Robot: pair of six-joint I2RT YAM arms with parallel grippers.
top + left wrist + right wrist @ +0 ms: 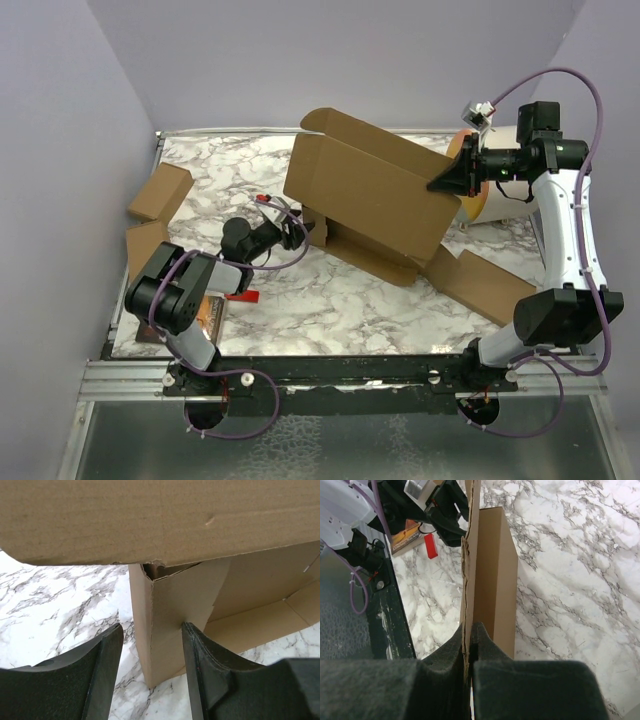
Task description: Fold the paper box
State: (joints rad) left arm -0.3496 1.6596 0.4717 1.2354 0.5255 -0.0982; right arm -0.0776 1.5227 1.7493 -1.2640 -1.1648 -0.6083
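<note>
The paper box [365, 190] stands half raised in the middle of the marble table, its big lid panel tilted up and a flap lying in front. My right gripper [441, 183] is shut on the lid's right edge. In the right wrist view the thin cardboard edge [469, 565] is pinched between the pads of that gripper [470, 630]. My left gripper [300, 234] is at the box's left front corner. In the left wrist view it [150, 642] is open, straddling the upright corner of a side wall [167, 605], with the right fingertip [192, 635] against the cardboard.
Two smaller brown boxes [160, 192] [145, 248] lie at the left edge. A cream cylinder with an orange end [492, 198] lies behind the right gripper. Flat cardboard [487, 287] rests front right. A red piece [240, 296] and a small packet [207, 318] sit by the left arm.
</note>
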